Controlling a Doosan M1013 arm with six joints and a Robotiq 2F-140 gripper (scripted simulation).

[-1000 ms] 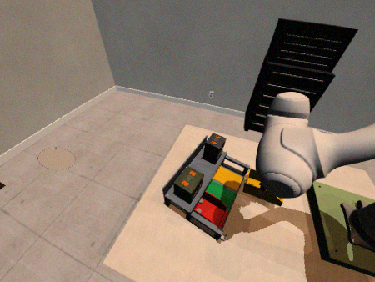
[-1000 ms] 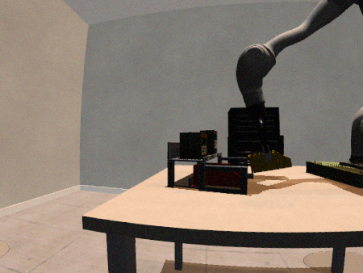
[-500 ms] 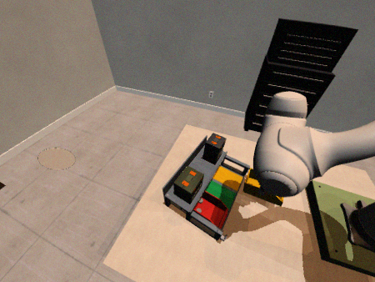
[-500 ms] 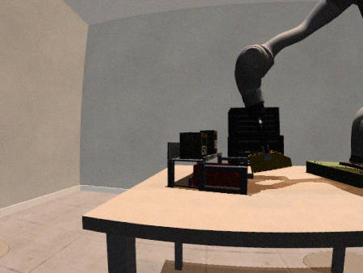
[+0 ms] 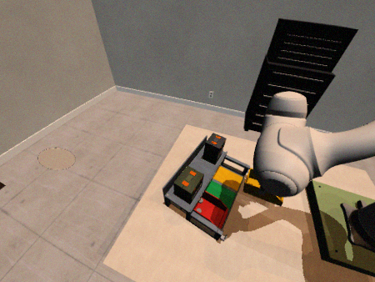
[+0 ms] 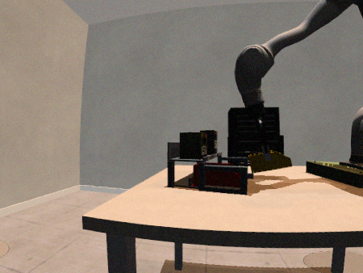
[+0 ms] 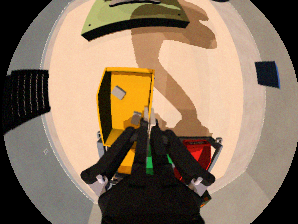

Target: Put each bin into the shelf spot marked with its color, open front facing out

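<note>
Two fingers nearly shut, seemingly pinched on the yellow bin's [image 7: 127, 98] thin side wall. Gripper [image 7: 148, 120] hung over bin, tilted, just beside shelf [image 5: 189, 156] front, near yellow mark [image 5: 228, 175]. Red bin [image 5: 214, 208] shelved.

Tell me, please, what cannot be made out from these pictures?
- Top view: the yellow open-fronted plastic bin is mostly hidden behind the pale rounded arm joint, and the end effector entirely.
- Exterior view: the green and yellow marks are lost in the dark of the grey metal shelf.
- Wrist view: the small grey part in the bin is too small to identify.
</note>
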